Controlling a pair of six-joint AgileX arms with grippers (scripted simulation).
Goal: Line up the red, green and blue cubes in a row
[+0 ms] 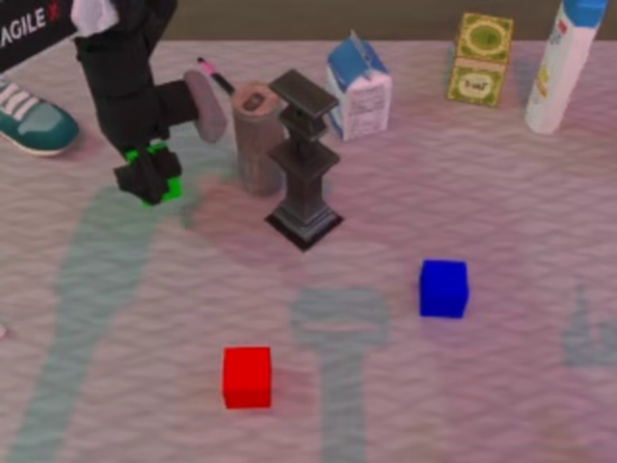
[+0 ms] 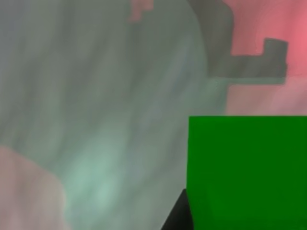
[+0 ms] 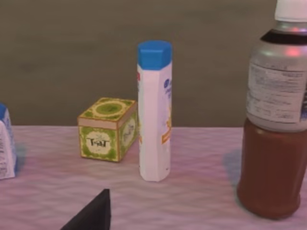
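Note:
The green cube (image 1: 172, 189) is at the back left of the table, in my left gripper (image 1: 149, 178), which is shut on it. In the left wrist view the green cube (image 2: 247, 172) fills the corner, with one dark fingertip (image 2: 180, 218) pressed against its side. The red cube (image 1: 247, 376) rests near the front, left of centre. The blue cube (image 1: 443, 287) lies to the right of centre, farther back than the red one. My right arm is out of the top view. Its wrist view shows one dark fingertip (image 3: 93, 215) with nothing held.
Behind the cubes stand a grey can (image 1: 255, 135) and a dark pedestal figure (image 1: 304, 159). Along the back are a milk carton (image 1: 359, 87), a tea box (image 1: 480, 58) and a white bottle (image 1: 562, 63). A sneaker (image 1: 34, 121) lies far left. A brown drink bottle (image 3: 273, 143) stands near my right wrist.

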